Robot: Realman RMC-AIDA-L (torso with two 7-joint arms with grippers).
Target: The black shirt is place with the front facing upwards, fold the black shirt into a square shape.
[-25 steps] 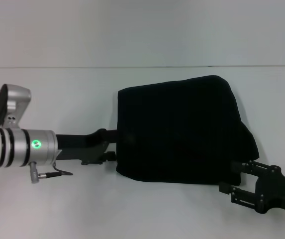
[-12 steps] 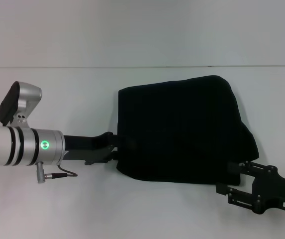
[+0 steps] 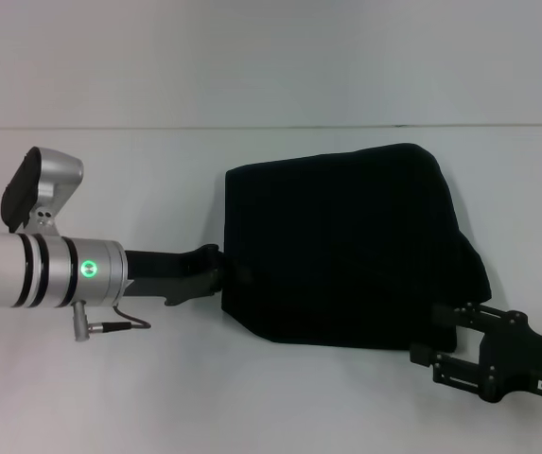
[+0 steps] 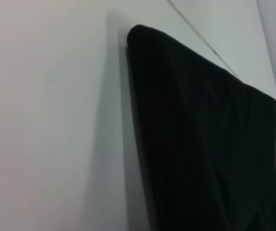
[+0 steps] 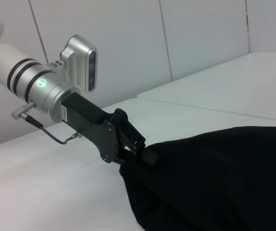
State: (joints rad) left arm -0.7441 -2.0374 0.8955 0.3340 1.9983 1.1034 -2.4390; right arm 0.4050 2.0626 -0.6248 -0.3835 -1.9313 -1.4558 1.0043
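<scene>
The black shirt (image 3: 341, 246) is soft and limp. The left gripper (image 5: 140, 150) fingers pinch its left edge; right gripper (image 3: 441, 345) finger state: cannot tell.

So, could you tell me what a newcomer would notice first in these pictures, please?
The black shirt stands out first: a dark, folded block on the white table, no print showing. Next, the left tool at the shirt's left edge, behind a silver wrist with a green light. The right tool sits at the near right corner.

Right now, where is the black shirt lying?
In the head view the black shirt lies folded on the white table, right of centre, between the left gripper and right gripper.
</scene>
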